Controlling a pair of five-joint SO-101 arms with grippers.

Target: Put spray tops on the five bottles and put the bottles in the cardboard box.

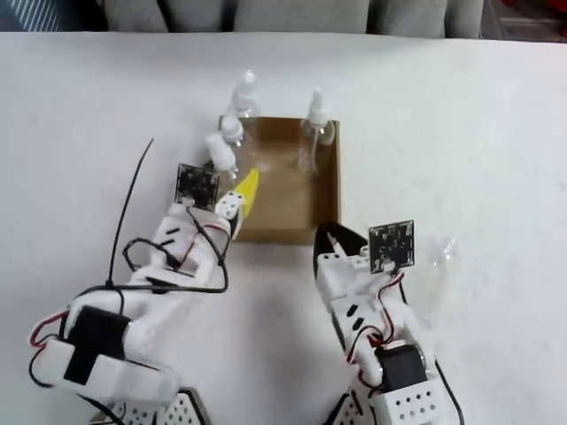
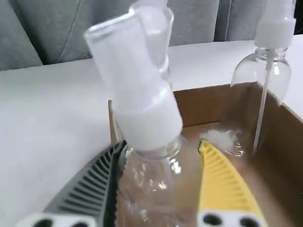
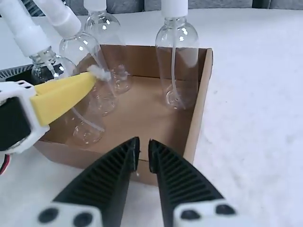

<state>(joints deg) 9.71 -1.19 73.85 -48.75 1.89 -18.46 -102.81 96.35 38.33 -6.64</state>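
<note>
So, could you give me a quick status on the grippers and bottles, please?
Left gripper shut on a capped bottle at the cardboard box, left side. Right gripper shut, empty, at the near wall. Three more capped bottles sit inside. Nothing blocking.

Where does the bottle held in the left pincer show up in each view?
High view: held bottle, tilted, at the cardboard box's left edge.
Left wrist view: bottle between the left pincer's fingers.
Right wrist view: bottle behind the yellow finger.
Shared landmark: the cardboard box.
</note>
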